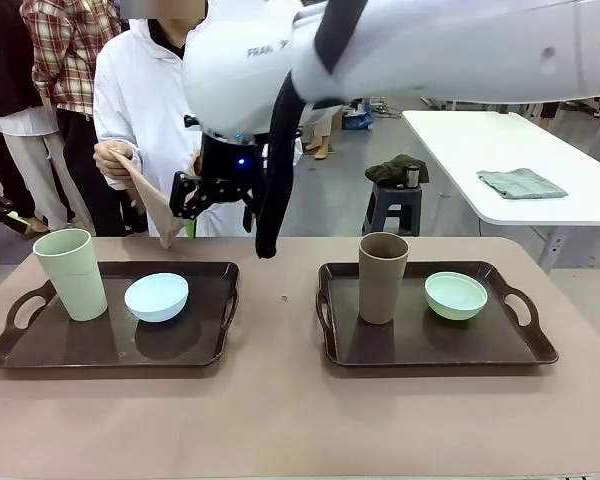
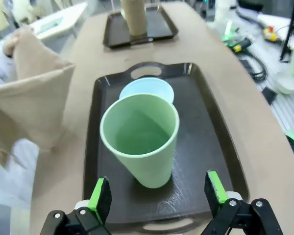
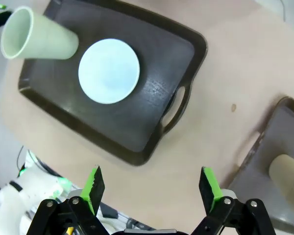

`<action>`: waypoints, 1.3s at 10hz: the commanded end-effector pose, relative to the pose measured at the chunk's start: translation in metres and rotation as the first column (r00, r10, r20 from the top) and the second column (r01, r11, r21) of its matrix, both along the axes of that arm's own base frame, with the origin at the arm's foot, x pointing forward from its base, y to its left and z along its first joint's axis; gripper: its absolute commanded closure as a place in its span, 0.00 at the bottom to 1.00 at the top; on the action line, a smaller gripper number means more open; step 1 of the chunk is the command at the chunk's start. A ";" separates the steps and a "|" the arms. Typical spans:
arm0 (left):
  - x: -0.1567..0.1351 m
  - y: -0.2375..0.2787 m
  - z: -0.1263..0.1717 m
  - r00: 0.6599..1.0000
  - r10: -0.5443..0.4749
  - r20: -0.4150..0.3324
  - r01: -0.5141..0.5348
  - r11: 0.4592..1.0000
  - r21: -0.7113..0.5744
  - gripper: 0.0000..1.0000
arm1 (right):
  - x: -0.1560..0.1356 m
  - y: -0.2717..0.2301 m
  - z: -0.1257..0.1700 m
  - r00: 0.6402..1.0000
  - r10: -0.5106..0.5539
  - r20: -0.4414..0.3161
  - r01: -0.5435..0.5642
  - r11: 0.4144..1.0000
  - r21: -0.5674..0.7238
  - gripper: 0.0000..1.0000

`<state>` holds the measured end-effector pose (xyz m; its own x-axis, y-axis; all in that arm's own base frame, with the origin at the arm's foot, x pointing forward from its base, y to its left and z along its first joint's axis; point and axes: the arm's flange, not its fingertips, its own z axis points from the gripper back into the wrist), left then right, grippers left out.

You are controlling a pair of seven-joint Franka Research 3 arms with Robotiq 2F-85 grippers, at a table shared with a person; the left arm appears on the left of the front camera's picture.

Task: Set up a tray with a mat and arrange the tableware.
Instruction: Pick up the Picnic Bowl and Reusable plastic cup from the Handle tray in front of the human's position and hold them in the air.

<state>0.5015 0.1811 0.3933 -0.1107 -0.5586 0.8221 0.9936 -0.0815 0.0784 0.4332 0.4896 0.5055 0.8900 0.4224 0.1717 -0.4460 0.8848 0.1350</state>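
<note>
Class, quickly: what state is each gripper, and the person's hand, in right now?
Left gripper: open, holding nothing.
Right gripper: open, holding nothing.
Person's hand: gripping a beige cloth mat.

Folded cloth (image 1: 521, 183) lies on white table (image 1: 460, 150).

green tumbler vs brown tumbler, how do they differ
Colour: the green tumbler is pale green, the brown tumbler brown.
Place: the green tumbler stands on the left tray beside the blue bowl; the brown tumbler stands on the right tray beside the mint bowl.
Shared: both are upright, handleless, taper toward the base, and stand left of their bowl.
</note>
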 end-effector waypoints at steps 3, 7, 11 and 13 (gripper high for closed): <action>0.011 -0.007 -0.034 1.000 -0.005 0.028 0.007 0.998 -0.067 0.00 | 0.032 0.054 -0.018 0.986 -0.161 -0.038 0.157 0.985 -0.077 0.00; 0.011 -0.010 -0.045 1.000 -0.008 -0.020 0.007 0.998 -0.058 0.00 | 0.035 0.050 -0.040 0.985 -0.163 -0.052 0.159 0.985 -0.063 0.00; 0.012 -0.011 -0.046 1.000 -0.001 -0.028 0.000 0.999 -0.054 0.00 | 0.041 0.055 -0.043 0.982 -0.176 -0.063 0.173 0.984 -0.050 0.00; -0.001 -0.025 -0.060 0.995 -0.032 -0.091 0.020 0.991 -0.130 0.00 | 0.042 0.060 -0.068 0.967 -0.248 -0.053 0.248 0.969 -0.010 0.00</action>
